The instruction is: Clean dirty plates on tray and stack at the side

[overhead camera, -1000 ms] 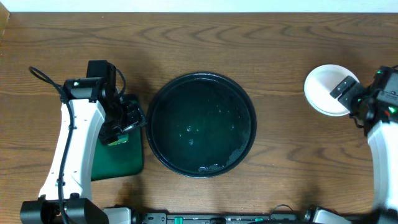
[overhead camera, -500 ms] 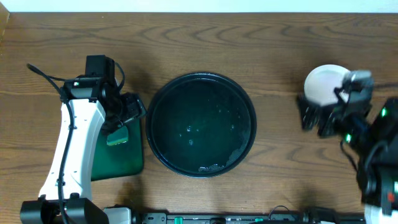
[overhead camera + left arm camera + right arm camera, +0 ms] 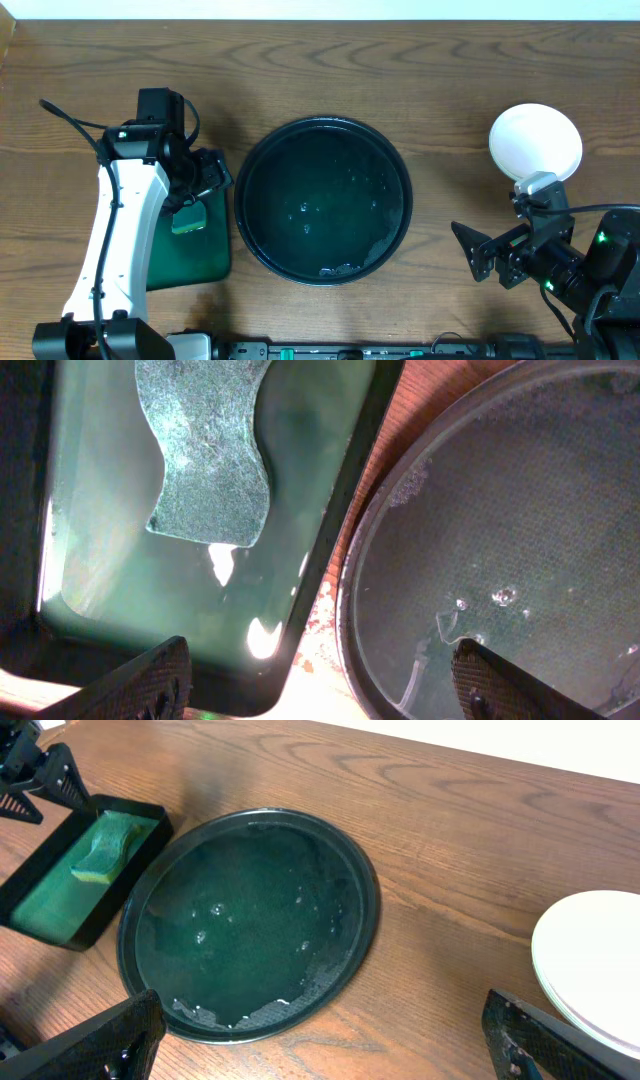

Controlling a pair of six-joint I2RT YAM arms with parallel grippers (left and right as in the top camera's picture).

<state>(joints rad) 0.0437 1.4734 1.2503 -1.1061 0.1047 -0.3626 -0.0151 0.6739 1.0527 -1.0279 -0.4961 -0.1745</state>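
Note:
The black tray (image 3: 323,202) lies mid-table, wet with soapy streaks and holding no plates; it also shows in the right wrist view (image 3: 250,920) and the left wrist view (image 3: 520,530). The plates (image 3: 535,143) sit stacked at the far right on the wood, their edge showing as a pale stack (image 3: 595,970). My left gripper (image 3: 210,186) hangs open over the gap between the green tray and the black tray, its fingertips (image 3: 150,680) wide apart and holding nothing. Near the front right, my right gripper (image 3: 478,256) is open, empty and faces the black tray.
A rectangular dark green tray (image 3: 190,250) sits left of the black tray with a green sponge (image 3: 188,218) in it; the sponge (image 3: 205,450) lies in shallow water. The white left arm (image 3: 115,240) stretches along the table's left side.
My right arm has swung away from the plate stack toward the front edge and turned to face left, leaving the stack uncovered. The left gripper has barely moved.

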